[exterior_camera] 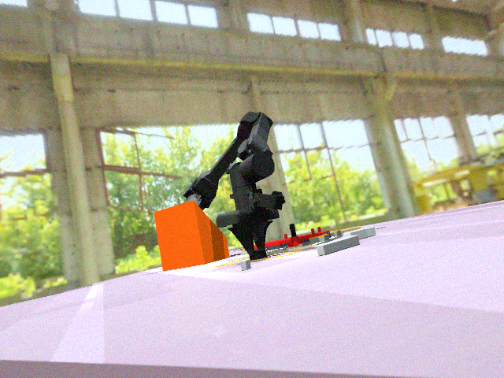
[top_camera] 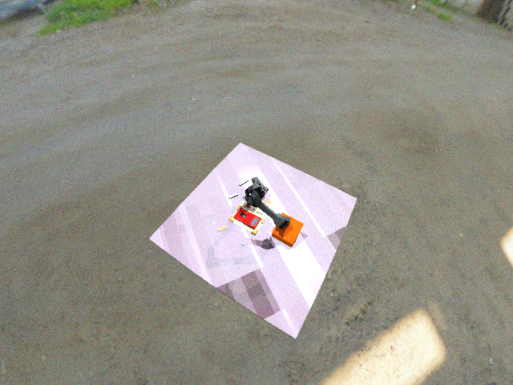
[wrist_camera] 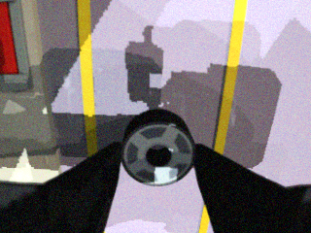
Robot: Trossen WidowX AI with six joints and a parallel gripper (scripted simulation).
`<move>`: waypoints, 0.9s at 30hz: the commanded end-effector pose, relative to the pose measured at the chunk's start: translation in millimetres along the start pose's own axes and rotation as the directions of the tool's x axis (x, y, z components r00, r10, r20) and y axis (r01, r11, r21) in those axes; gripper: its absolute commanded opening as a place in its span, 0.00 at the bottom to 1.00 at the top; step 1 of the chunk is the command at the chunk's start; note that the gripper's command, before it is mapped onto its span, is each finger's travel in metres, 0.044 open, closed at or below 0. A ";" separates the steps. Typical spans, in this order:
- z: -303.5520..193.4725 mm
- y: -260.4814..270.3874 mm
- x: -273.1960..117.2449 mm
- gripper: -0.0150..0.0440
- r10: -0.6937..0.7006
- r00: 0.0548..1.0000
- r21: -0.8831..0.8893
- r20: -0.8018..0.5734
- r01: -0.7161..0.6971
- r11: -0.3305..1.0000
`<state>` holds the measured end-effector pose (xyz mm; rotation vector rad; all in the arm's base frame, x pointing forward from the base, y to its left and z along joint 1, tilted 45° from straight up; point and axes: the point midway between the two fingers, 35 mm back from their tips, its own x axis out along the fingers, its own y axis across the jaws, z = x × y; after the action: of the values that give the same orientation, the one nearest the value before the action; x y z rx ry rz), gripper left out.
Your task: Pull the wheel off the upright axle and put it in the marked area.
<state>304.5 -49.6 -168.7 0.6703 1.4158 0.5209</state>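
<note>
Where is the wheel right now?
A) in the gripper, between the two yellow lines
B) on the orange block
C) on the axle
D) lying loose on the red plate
A: in the wrist view the wheel sits clamped between the gripper fingers, framed by the left yellow line and the right yellow line of the marked area.
</note>
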 end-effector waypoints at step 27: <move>-82.2 33.6 -105.2 1.00 -0.003 1.000 0.003 0.002 0.003 1.000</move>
<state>233.2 -92.6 -83.1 0.6758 1.4114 0.5080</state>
